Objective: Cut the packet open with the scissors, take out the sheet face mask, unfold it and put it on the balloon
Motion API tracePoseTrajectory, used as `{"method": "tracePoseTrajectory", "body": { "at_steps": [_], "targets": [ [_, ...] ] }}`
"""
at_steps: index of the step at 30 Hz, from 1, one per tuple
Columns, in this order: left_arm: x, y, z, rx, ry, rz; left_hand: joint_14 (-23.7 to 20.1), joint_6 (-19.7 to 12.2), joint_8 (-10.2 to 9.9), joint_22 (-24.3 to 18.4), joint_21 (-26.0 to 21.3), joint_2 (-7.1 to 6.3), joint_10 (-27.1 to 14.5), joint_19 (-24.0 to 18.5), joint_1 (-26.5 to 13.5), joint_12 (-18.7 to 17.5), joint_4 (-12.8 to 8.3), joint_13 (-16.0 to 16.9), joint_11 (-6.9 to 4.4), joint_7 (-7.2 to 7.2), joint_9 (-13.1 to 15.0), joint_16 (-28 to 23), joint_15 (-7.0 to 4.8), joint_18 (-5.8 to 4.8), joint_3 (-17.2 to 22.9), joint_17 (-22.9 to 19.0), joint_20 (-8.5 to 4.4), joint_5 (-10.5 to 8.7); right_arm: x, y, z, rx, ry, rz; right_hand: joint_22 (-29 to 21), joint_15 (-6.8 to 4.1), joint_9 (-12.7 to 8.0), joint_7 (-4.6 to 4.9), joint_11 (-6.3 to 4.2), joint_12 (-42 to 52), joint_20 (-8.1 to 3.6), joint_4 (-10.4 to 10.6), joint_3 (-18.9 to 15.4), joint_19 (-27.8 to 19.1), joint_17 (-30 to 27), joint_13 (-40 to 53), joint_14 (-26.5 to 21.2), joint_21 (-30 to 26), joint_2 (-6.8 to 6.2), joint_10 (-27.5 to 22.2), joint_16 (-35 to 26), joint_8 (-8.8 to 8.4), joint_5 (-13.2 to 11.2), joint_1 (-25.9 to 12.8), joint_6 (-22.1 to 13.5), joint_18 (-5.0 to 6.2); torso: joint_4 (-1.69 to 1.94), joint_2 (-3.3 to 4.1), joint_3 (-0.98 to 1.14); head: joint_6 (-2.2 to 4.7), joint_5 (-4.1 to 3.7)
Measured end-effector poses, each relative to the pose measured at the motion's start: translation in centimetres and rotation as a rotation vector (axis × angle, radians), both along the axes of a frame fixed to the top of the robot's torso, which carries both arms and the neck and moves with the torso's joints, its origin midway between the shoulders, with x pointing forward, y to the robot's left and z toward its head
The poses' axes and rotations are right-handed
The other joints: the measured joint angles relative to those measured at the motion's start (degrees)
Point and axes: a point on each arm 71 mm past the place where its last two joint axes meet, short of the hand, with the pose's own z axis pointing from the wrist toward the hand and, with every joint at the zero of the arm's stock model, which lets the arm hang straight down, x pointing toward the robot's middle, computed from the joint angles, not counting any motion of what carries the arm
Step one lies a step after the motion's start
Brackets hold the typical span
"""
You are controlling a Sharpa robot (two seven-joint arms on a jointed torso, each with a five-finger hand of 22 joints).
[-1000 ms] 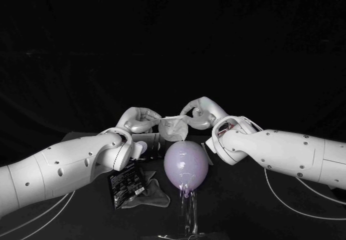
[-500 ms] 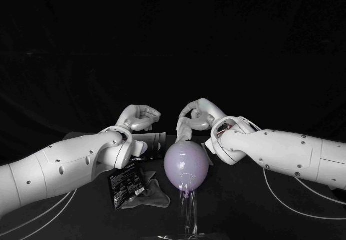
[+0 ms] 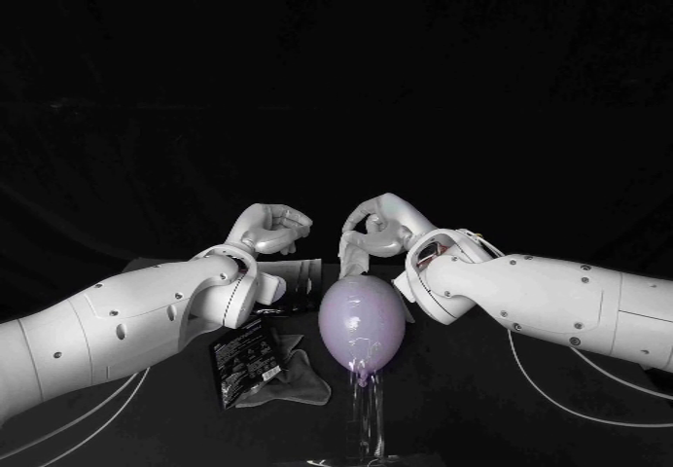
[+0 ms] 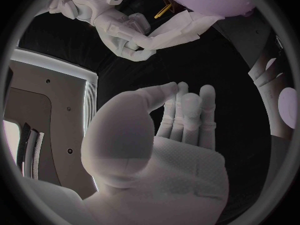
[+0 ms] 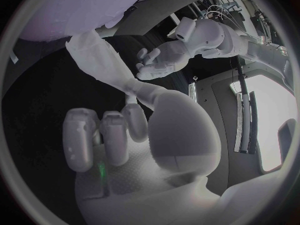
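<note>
White mask (image 3: 354,255), partly hidden behind balloon (image 3: 362,319), pinched by right hand (image 3: 381,222) fingers; left hand (image 3: 270,229) half-closed, empty.

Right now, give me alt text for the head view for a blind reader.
The right hand pinches the sheet mask, which hangs over the balloon. The left hand is empty beside it; the packet lies on the table.

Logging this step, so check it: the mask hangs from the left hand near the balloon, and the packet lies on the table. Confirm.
Not quite: the head view shows the mask hanging from the right hand, while the left hand holds nothing. The rest stands: it hangs near the balloon, and the packet lies on the table.
</note>
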Motion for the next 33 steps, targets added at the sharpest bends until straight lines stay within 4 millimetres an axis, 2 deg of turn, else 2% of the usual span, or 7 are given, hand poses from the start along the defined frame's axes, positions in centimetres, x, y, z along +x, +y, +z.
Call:
{"method": "tracePoseTrajectory", "body": {
  "at_steps": [2,5,10,19,22,24,33],
  "targets": [
    [-0.1,0.0,0.0,0.004,0.002,-0.007,-0.7,-1.1,-1.0,-0.3,-0.3,0.19,-0.6,-0.7,-0.2,-0.1,-0.3,-0.3,0.14,0.23,0.0,-0.4,0.16,-0.01,-1.8,-2.0,0.22,0.18,0.1,0.0,0.1,0.006,-0.01,-0.006,0.0,0.0,0.0,0.0,0.0,0.0,0.0,0.0,0.0,0.0,0.0,0.0,0.0,0.2,0.01,0.0,0.0,0.0,-0.1,0.0,0.0,0.0,0.0,-0.02,0.01,-0.03,-0.01],
    [-0.2,-0.2,-0.1,0.011,0.006,-0.022,-2.9,-2.0,-2.6,-0.9,-1.6,-0.07,-1.5,-1.7,0.8,-2.3,-0.5,-1.7,0.69,0.76,-1.1,-0.9,0.81,-0.02,-4.8,-4.7,0.9,0.09,0.1,0.1,0.2,0.017,-0.026,-0.015,0.0,0.0,0.0,0.0,0.0,0.3,0.0,0.0,0.0,0.0,0.0,0.0,0.0,0.5,0.02,0.0,0.0,0.01,-0.1,0.0,0.0,0.0,0.01,-0.02,-0.01,0.0,-0.09],
    [-0.4,-0.6,-0.6,0.025,0.016,-0.05,-5.9,-2.3,-3.6,-2.2,-3.8,-1.86,-1.8,-2.6,-0.7,-4.5,0.4,-3.2,1.28,1.02,-2.2,-1.9,1.58,-0.03,-8.2,-8.6,1.73,0.09,0.3,0.1,0.4,0.041,-0.052,-0.032,0.0,0.0,0.1,-0.02,-0.21,0.3,0.01,0.0,0.0,0.0,0.0,0.0,0.0,0.6,0.15,0.2,0.0,-0.01,-0.1,0.2,0.2,0.0,0.03,-0.01,-0.05,0.07,-0.16],
    [-0.9,-1.3,-1.8,0.058,0.03,-0.096,-6.4,-2.3,-4.2,-5.4,-8.5,-4.85,-1.3,-1.8,-3.7,-6.3,3.2,-4.8,1.75,1.02,-3.1,-2.2,1.79,-0.03,-14.6,-9.0,3.09,0.1,0.5,0.0,0.9,0.085,-0.083,-0.066,0.0,0.0,0.1,-0.05,-0.21,0.5,0.09,-0.2,0.2,-0.1,0.0,-0.1,0.0,0.7,0.15,0.2,0.0,-0.07,0.1,0.2,0.4,0.0,0.07,0.01,-0.12,0.08,-0.2],
    [-0.9,-1.6,-2.1,0.068,0.029,-0.109,-6.5,-2.3,-4.2,-5.9,-9.1,-5.04,-1.0,-1.6,-3.9,-6.4,3.7,-5.0,1.48,1.02,-3.3,-2.2,1.72,-0.04,-15.6,-9.0,3.3,0.1,0.5,0.1,1.0,0.096,-0.089,-0.071,0.0,0.01,0.1,-0.05,-0.21,0.5,0.1,-0.2,0.2,-0.1,0.0,-0.1,0.0,0.7,0.15,0.2,-0.1,-0.02,0.1,0.1,0.4,0.0,0.06,0.01,-0.12,0.06,-0.12],
    [-1.0,-1.8,-2.1,0.074,0.028,-0.115,-6.7,-2.3,-4.5,-6.4,-9.8,-5.83,-0.8,-1.4,-4.0,-6.4,4.1,-5.1,1.67,1.02,-3.5,-2.2,1.92,-0.03,-16.7,-9.1,3.51,0.1,0.5,0.2,1.1,0.1,-0.092,-0.073,0.0,0.0,0.1,-0.05,-0.1,0.5,0.1,-0.2,0.2,-0.1,0.0,-0.1,0.0,0.7,0.15,0.3,-0.2,0.05,0.1,0.1,0.4,0.0,0.04,0.01,-0.1,0.05,-0.08],
    [-1.0,-2.5,-2.3,0.103,0.021,-0.13,-6.9,-2.3,-5.1,-7.7,-11.4,-6.59,-0.7,-0.4,-4.1,-7.2,5.5,-5.6,1.56,1.02,-4.1,-2.4,1.74,-0.05,-19.7,-9.2,3.7,0.1,0.4,0.4,1.2,0.115,-0.099,-0.074,0.0,0.01,0.1,-0.03,-0.04,0.5,0.09,-0.3,0.3,-0.1,0.0,-0.1,0.0,0.7,0.14,0.4,-0.2,0.16,0.0,0.1,0.4,0.0,-0.03,-0.02,-0.03,-0.04,-0.03]
  ]
}}
